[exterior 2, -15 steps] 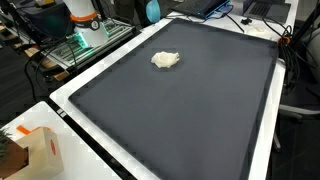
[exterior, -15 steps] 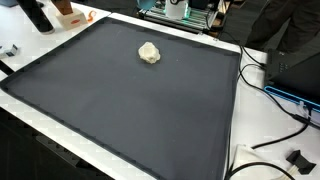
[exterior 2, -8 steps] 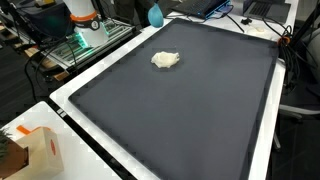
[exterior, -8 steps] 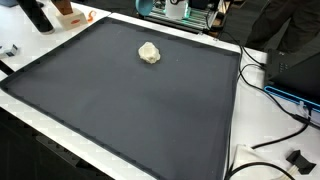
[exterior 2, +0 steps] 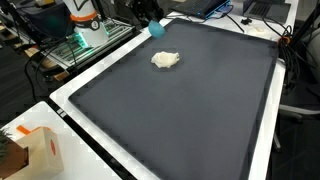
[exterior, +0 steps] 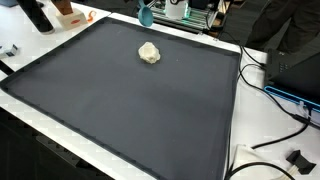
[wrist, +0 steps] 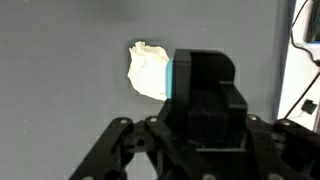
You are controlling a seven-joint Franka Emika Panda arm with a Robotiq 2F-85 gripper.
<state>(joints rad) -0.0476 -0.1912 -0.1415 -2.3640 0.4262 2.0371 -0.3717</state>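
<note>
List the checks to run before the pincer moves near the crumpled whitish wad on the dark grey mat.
1. Crumpled whitish wad seen in all views: ok.
2. Wad on the dark grey mat, away from its edges: ok.
3. Pincer over the wad: not ok; it hangs near the mat's edge.
4. Pincer open: cannot tell.
5. Pale cardboard box apart from the wad: ok.

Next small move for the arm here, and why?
Likely bring the gripper down and across toward the crumpled white wad. The gripper hangs near the edge of the black mat, apart from the wad. In the wrist view the wad sits off-centre, not under the gripper.
</note>
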